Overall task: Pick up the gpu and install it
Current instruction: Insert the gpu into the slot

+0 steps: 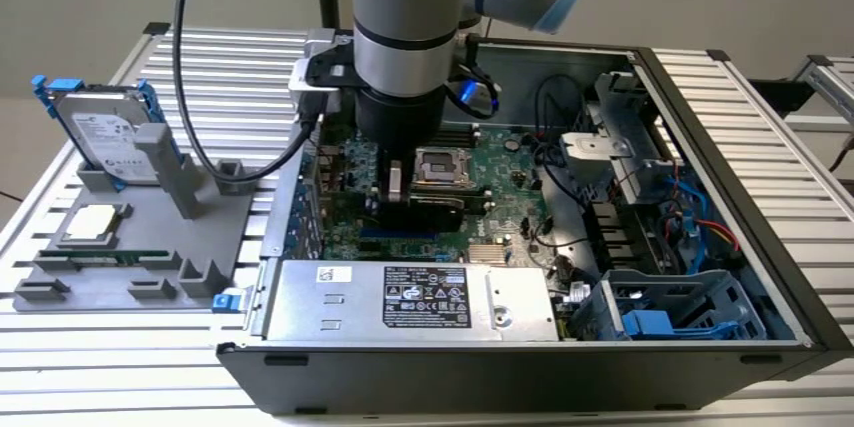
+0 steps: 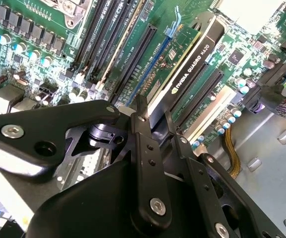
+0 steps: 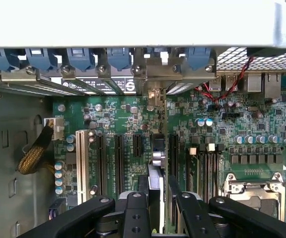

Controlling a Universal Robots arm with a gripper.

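Note:
The gpu (image 2: 192, 64) stands on edge among the expansion slots of the green motherboard (image 1: 514, 162), its black cover facing the second wrist view. In the first wrist view the gpu (image 3: 156, 148) appears edge-on, running toward the case's rear slot openings. My gripper (image 2: 155, 116) reaches down inside the open computer case (image 1: 727, 137), its black fingers (image 3: 135, 208) pressed on either side of the card. The exterior view shows the gripper (image 1: 398, 209) low over the board beside the gpu (image 1: 441, 209). I cannot tell whether the card is seated fully in its slot.
The case also holds a silver power supply (image 1: 400, 297), a blue drive cage (image 1: 667, 317) and loose cables (image 1: 561, 117). On the exterior view's left, a grey fixture (image 1: 134, 267) carries a hard drive with blue rails (image 1: 100, 132), a processor (image 1: 87, 222) and a memory stick (image 1: 114, 255).

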